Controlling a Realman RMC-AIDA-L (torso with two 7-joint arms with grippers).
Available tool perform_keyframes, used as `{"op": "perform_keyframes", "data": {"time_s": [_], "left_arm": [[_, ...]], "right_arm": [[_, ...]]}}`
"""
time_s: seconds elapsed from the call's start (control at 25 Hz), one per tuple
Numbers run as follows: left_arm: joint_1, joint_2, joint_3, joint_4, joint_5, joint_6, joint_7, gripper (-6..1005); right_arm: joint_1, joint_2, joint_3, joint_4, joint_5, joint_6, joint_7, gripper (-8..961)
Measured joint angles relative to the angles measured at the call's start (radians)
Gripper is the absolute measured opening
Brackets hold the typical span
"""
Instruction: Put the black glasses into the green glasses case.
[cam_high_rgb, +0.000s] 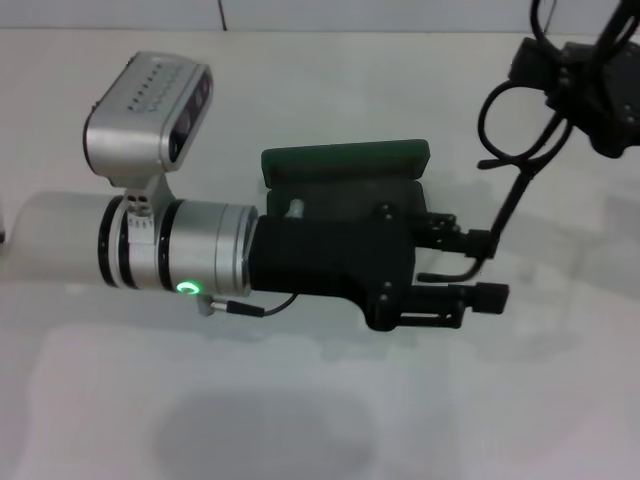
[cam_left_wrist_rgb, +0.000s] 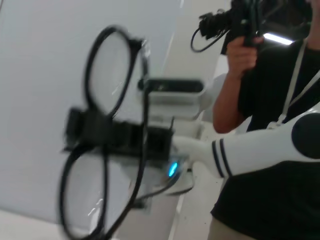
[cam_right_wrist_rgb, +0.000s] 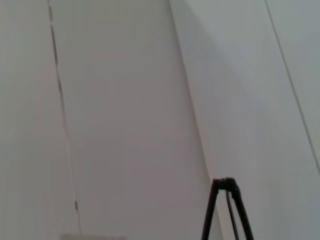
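Black glasses (cam_high_rgb: 520, 130) pinched at the frame in my closed right gripper (cam_high_rgb: 572, 88), my left gripper (cam_high_rgb: 480, 270) parted, closing on one temple arm, green glasses case (cam_high_rgb: 345, 162) behind.

A plain white desk (cam_high_rgb: 320, 420) fills the head view, lit evenly, with soft grey shadows near its front edge. Along its far edge stands a pale wall (cam_high_rgb: 300, 12) with a thin vertical seam. The right wrist view shows white wall panels (cam_right_wrist_rgb: 125, 110) split by narrow seams. A person (cam_left_wrist_rgb: 260, 125) in black stands behind, holding a camera (cam_left_wrist_rgb: 240, 20).
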Motion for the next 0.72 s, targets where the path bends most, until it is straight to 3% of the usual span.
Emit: {"op": "perform_keyframes", "data": {"time_s": [0.16,0.56,0.72], "left_arm": [[-0.006,0.005,0.053,0.021,-0.057,0.015,0.0,560],[0.0,0.008,0.044,0.029,-0.082,0.025,0.0,560],[-0.002,0.009,0.044,0.033,-0.086,0.025,0.0,560]], "right_arm": [[0.025,-0.001,-0.03,0.038,-0.009,0.066,-0.008,51],[0.032,-0.01,-0.216,0.028,-0.013,0.155,-0.019,50],[0.034,-0.012,-0.234,0.017,-0.052,0.155,-0.021,50]]}}
